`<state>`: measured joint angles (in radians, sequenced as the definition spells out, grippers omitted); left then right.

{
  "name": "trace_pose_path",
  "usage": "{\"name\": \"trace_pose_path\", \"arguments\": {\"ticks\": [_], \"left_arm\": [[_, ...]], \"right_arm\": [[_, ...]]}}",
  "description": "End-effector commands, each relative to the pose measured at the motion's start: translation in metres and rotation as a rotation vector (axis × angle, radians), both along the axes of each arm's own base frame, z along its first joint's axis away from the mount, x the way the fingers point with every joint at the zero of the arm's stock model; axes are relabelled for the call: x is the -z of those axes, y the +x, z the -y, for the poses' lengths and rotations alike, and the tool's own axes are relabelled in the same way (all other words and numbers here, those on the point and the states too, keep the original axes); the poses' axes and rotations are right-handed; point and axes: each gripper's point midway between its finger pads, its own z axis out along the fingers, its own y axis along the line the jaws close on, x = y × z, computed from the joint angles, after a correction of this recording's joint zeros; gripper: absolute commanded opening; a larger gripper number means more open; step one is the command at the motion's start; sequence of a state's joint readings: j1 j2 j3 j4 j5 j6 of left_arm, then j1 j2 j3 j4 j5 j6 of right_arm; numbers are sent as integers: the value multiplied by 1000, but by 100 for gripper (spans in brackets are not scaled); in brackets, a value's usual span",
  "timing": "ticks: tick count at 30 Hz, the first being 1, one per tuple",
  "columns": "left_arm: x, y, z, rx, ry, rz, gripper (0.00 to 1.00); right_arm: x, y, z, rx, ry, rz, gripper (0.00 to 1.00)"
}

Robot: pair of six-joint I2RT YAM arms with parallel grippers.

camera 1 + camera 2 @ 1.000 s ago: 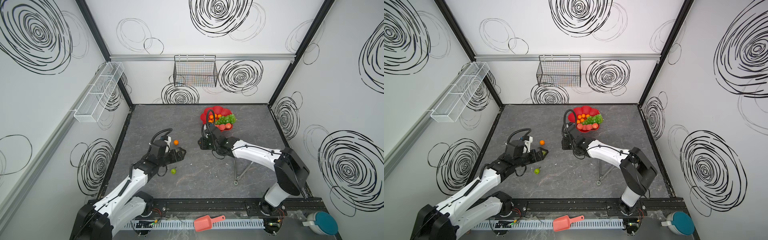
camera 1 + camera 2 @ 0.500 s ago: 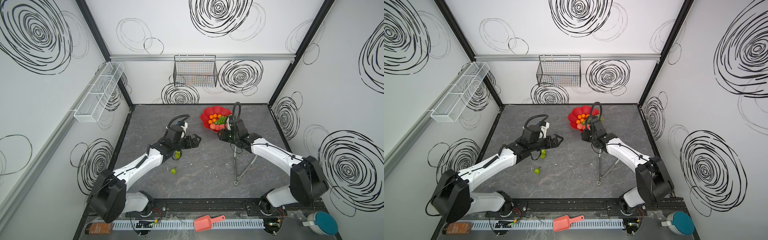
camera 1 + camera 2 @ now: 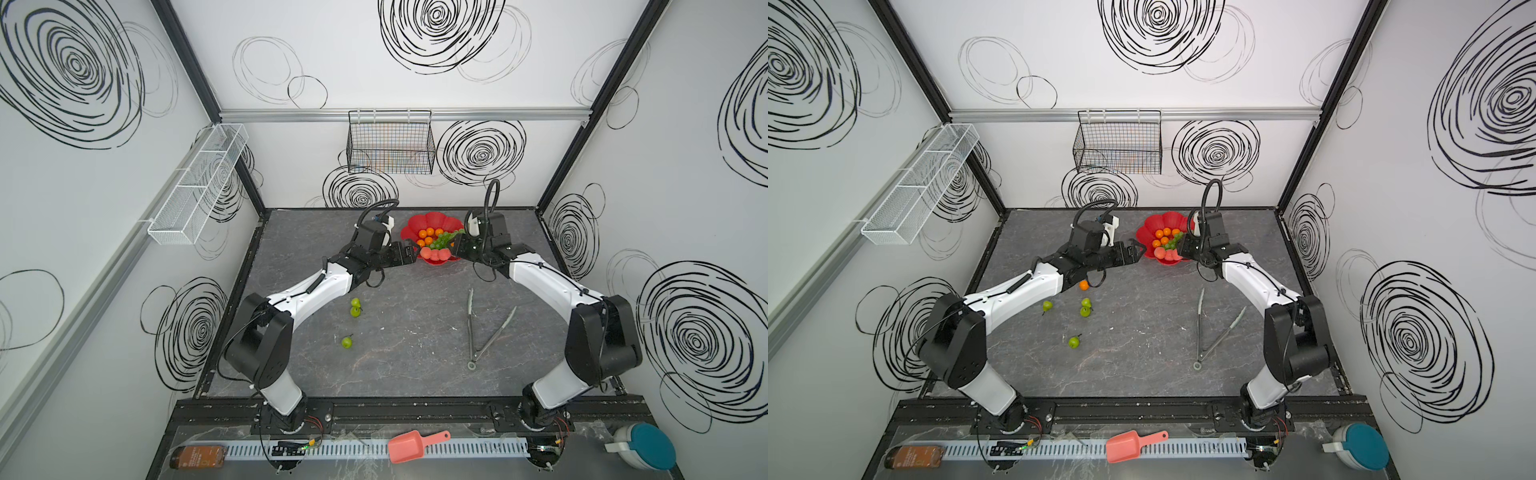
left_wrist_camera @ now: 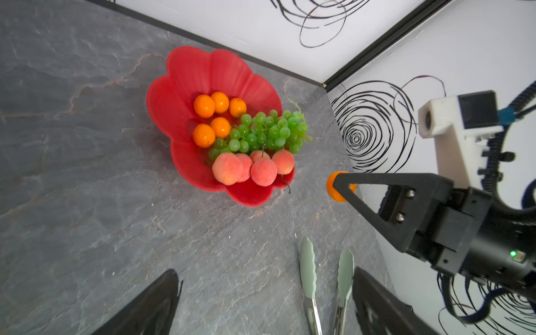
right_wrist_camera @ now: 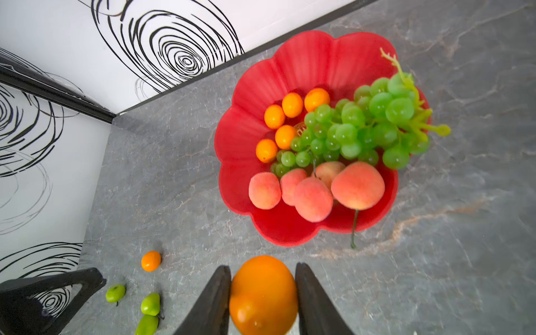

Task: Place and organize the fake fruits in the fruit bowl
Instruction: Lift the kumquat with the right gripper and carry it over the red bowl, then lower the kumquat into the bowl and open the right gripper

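Start well to the left of the fruit bowl (image 3: 1165, 219). Four pears (image 3: 1086, 307) and a loose orange (image 3: 1084, 285) lie there on the table. The pears lie on their sides with the long axis running stem to base, and the pear farthest from the bowl points its stem roughly toward it. They are probably light, hard and slick, so pinch each across the fat belly, never by the stem.

Your left gripper (image 3: 1141, 250) hangs just beside the bowl's left rim, jaws spread and empty. Inside the bowl, small oranges (image 5: 285, 136), grapes (image 5: 362, 124) and peaches (image 5: 313, 197) sit in groups.

At the bowl's right edge, your right gripper (image 5: 263, 278) is clamped on the held orange (image 5: 262, 298) across its middle. This one is near round with no real axis, so expect it to roll once released.
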<state>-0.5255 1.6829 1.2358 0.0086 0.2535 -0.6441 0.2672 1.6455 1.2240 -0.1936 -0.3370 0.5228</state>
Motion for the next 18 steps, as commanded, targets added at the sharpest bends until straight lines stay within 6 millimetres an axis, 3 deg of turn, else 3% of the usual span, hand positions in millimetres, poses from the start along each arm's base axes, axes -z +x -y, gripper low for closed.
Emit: {"name": "trace_pose_path", "arguments": {"ticks": [1, 9, 18], "left_arm": [[-26, 18, 15, 10, -60, 76, 96], [-30, 48, 27, -2, -112, 132, 96], [-18, 74, 25, -44, -122, 135, 96]], "right_arm": [[2, 18, -2, -33, -7, -11, 39], [14, 78, -1, -23, -47, -19, 38], [35, 140, 1, 1, -97, -33, 38]]}}
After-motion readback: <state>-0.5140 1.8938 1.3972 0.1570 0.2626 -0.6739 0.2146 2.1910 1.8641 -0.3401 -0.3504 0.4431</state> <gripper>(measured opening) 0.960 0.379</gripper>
